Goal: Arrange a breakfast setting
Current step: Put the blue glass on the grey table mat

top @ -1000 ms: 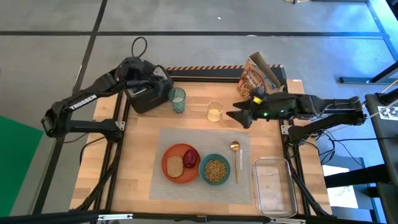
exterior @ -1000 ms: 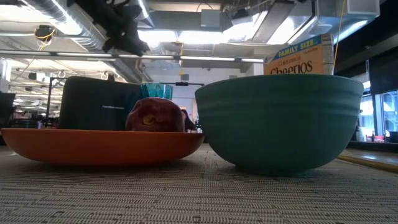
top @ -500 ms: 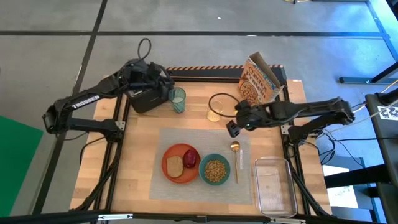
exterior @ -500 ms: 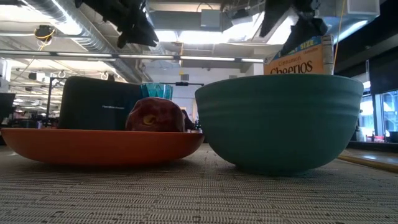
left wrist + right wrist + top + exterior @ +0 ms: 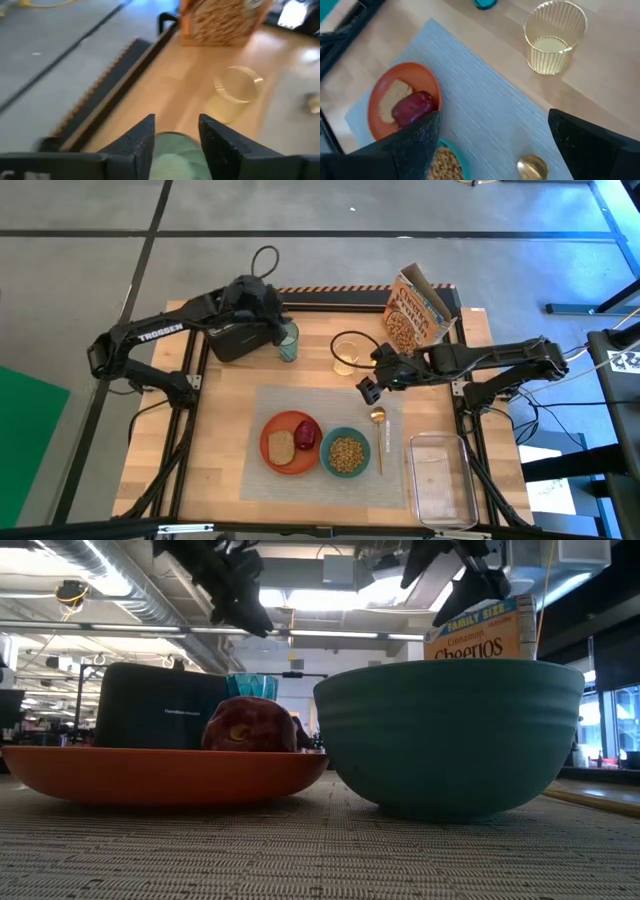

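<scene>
Overhead, the grey placemat (image 5: 300, 415) lies at centre frame. On it the orange plate (image 5: 272, 431) holds a toast slice (image 5: 282, 447) and a dark red fruit (image 5: 305, 436), the teal bowl (image 5: 345, 452) beside it is filled with cereal, and the gold spoon (image 5: 378, 432) lies just right of the bowl. Above the mat stand the green cup (image 5: 288, 340), next to the black toaster (image 5: 235, 337), and a yellowish ribbed cup (image 5: 346, 357). A cereal box (image 5: 412, 308) leans at upper centre-right and a clear tub (image 5: 440, 475) sits at lower right. The left gripper (image 5: 270, 320) hangs over the toaster and green cup; the right gripper (image 5: 368, 387) hangs above the mat's upper right corner.

At table height, the plate (image 5: 160, 772) with the fruit (image 5: 250, 726) fills the left and the bowl (image 5: 450, 735) the right, its contents hidden by its wall. The box (image 5: 485, 630) reads "Cheerios".

Through the left wrist camera, the left gripper (image 5: 176, 137) has its fingers (image 5: 141, 142) spread, the green cup's rim (image 5: 172, 155) between them.

Through the right wrist camera, the right gripper (image 5: 495, 140) is spread wide over the mat (image 5: 485, 100), and the ribbed cup (image 5: 554, 36) shows a little pale liquid.
</scene>
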